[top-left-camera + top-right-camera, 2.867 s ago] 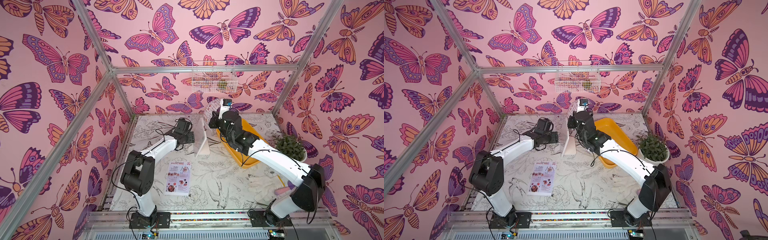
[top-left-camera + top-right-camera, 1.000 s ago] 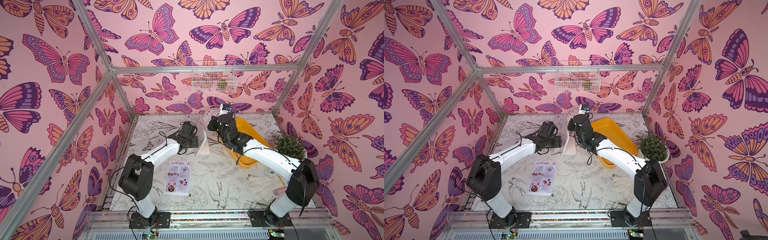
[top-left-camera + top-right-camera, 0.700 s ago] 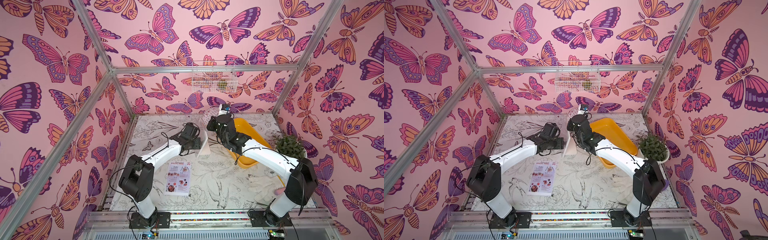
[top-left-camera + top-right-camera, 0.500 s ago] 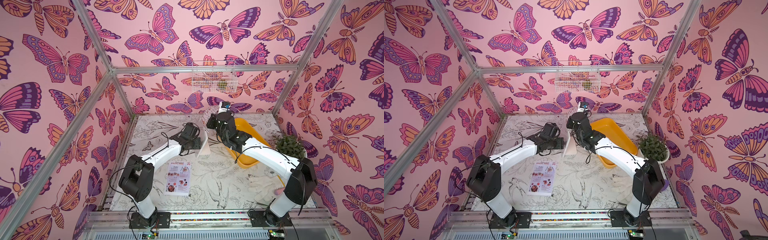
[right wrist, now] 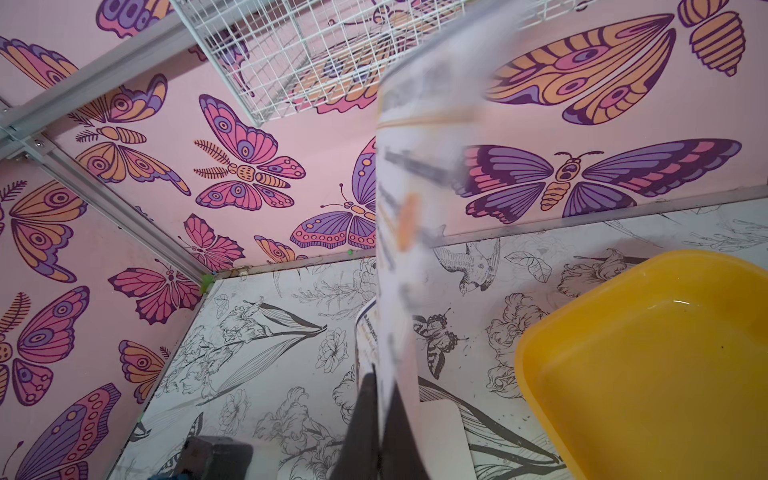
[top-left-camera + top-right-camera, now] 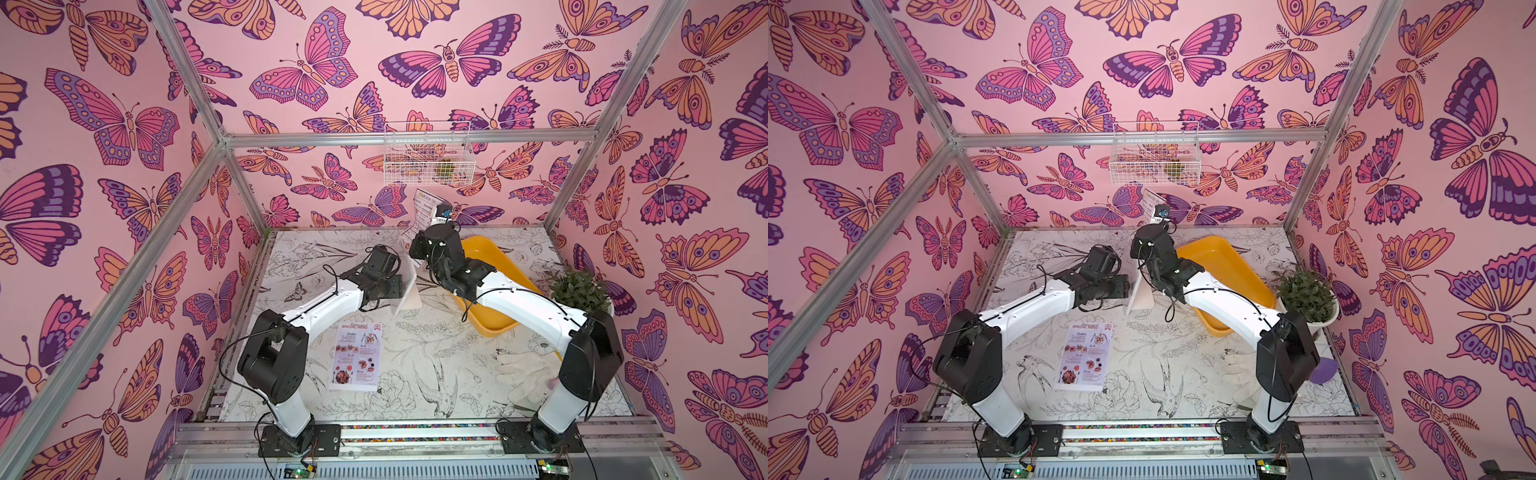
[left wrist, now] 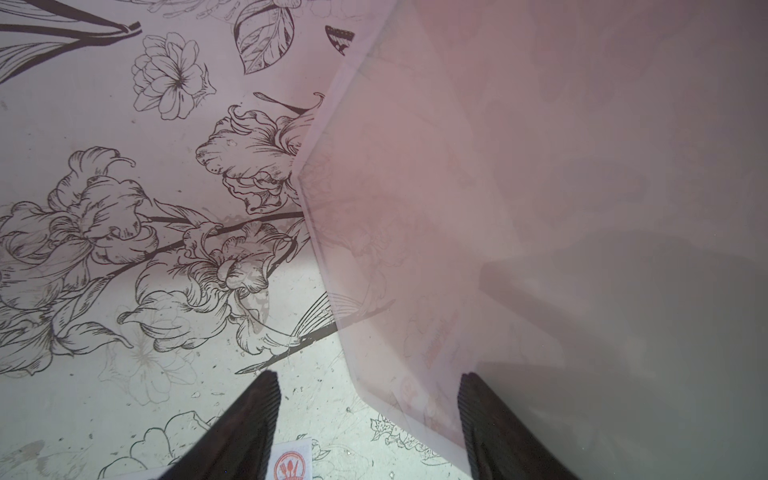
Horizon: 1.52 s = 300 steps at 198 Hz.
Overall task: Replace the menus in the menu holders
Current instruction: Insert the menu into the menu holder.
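I'm watching the right gripper [image 5: 380, 399] pinching shut on the DIM SUM INN menu [image 6: 423, 205]. It's holding the sheet up in the air at about 12 o'clock from the menu holder [image 6: 409, 291]. The sheet is showing blurred and bending in the right wrist view. I'm not able to tell whether its low end is clear of the holder.

The holder is standing on the table [image 6: 436, 374] near the middle, in both top views. The left gripper [image 7: 365, 399] is sitting at the holder's 9 o'clock side. Its fingers [image 7: 257, 415] are spreading apart with the holder's clear edge running between them, and I'm not seeing them clamping it.

The SPECIAL MENU sheet [image 6: 357, 357] is lying flat on the table at about 7 o'clock from the holder, apart from both grippers. The yellow tray [image 6: 503, 266] is sitting at 3 o'clock from the holder, with the potted plant [image 6: 579, 291] just past it.
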Available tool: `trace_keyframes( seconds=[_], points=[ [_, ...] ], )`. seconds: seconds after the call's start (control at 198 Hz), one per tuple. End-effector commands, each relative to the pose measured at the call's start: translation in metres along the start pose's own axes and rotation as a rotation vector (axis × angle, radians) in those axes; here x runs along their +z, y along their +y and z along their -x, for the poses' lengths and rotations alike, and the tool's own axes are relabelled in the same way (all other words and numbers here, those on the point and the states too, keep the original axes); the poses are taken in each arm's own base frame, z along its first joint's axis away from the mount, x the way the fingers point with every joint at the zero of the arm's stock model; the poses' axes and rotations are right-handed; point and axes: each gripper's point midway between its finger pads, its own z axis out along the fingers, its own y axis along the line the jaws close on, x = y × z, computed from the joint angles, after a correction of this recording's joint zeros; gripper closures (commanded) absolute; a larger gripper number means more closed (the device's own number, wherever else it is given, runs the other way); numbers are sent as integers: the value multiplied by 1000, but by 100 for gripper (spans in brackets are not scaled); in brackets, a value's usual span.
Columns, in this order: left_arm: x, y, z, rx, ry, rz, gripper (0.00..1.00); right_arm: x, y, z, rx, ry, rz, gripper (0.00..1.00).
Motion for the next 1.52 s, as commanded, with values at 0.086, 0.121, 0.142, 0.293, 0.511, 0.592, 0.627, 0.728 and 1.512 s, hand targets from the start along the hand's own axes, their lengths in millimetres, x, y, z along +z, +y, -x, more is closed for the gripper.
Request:
trace_keyframes(
  seconds=[0.086,0.121,0.142,0.293,0.511,0.592,0.627,0.728,1.512],
  points=[
    [-1,-10,2,-14,-13,-2,29,-6,4,14,40,-22,-7,100],
    [0,-9,1,-17,-13,5,29,-8,5,15,46,-23,-1,100],
    [0,-8,1,-19,-13,7,29,-9,5,16,49,-24,2,100],
    [-1,-7,2,-30,-22,12,29,-14,5,16,61,-22,19,100],
    [0,-8,3,-38,-26,10,30,-15,6,12,97,-11,35,100],
    [2,-6,2,-40,-24,18,30,-17,8,16,115,-15,52,100],
    [2,-5,1,-41,-25,20,30,-19,10,16,119,-14,60,100],
    [2,-5,1,-46,-29,20,30,-21,11,16,121,-12,71,100],
    [-3,-8,0,-70,-33,4,29,-15,4,13,120,-22,29,100]
  ],
)
